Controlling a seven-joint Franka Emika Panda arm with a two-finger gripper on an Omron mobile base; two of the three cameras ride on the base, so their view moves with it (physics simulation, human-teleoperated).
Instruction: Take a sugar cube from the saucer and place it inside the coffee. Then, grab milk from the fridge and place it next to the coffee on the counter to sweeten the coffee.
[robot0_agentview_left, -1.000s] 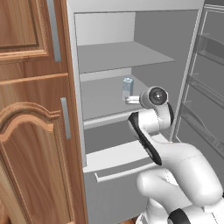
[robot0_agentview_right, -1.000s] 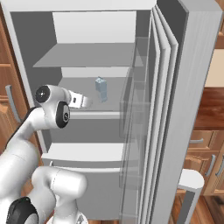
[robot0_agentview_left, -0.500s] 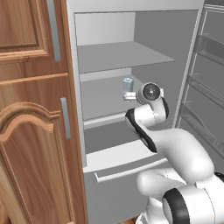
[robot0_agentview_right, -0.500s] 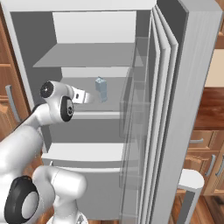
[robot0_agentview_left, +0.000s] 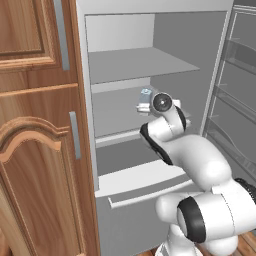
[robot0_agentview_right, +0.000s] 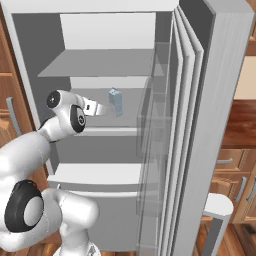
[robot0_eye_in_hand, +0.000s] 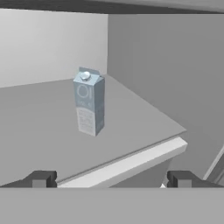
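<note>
The fridge (robot0_agentview_left: 175, 45) stands open, and the milk (robot0_eye_in_hand: 89, 103), a pale blue-grey carton with a peaked top, stands upright on its middle shelf (robot0_agentview_right: 100, 125). My gripper (robot0_eye_in_hand: 111, 179) is open at the shelf's front edge, a short way in front of the carton, with nothing between its fingers. From the right base the gripper (robot0_agentview_right: 102, 108) points at the milk (robot0_agentview_right: 116, 101), just left of it. From the left base the hand (robot0_agentview_left: 142, 107) covers the lower part of the milk (robot0_agentview_left: 146, 92). The sugar cube, saucer and coffee are out of view.
A brown wooden cabinet (robot0_agentview_left: 35, 150) flanks the fridge on the left. The open fridge door (robot0_agentview_right: 220, 125) with clear racks (robot0_agentview_right: 155, 140) stands on the right. An upper shelf (robot0_agentview_left: 140, 62) lies above the milk, and a drawer (robot0_agentview_left: 145, 187) sits below.
The arm has stretched further into the fridge, bringing the hand closer to the milk. The jaws have stayed open and the carton has not moved.
</note>
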